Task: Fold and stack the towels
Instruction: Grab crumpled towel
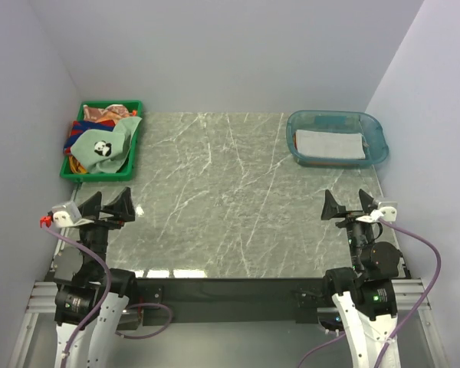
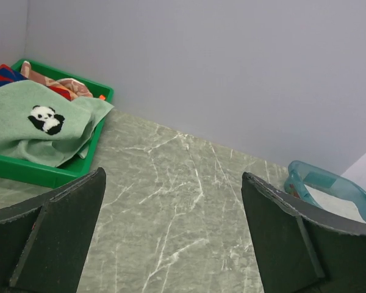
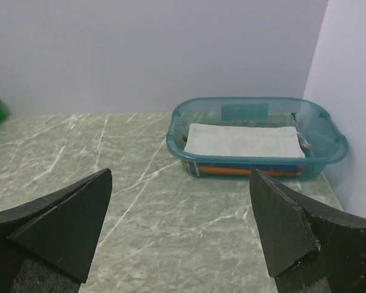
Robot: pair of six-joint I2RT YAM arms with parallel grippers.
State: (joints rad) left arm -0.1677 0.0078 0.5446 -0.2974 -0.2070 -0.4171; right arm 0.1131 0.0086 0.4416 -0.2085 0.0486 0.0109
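With left fingers and right fingers spread wide, empty, at the near edge: reach to the far-left corner, pinch only the panda towel atop the green tray heap by one edge, drag onto bare tabletop.

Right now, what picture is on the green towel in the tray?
A black-and-white panda on the sage green towel; left wrist view.

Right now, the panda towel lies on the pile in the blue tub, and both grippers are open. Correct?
No: the panda towel lies on the pile in the green tray, as the left wrist view shows. The left gripper and right gripper are open.
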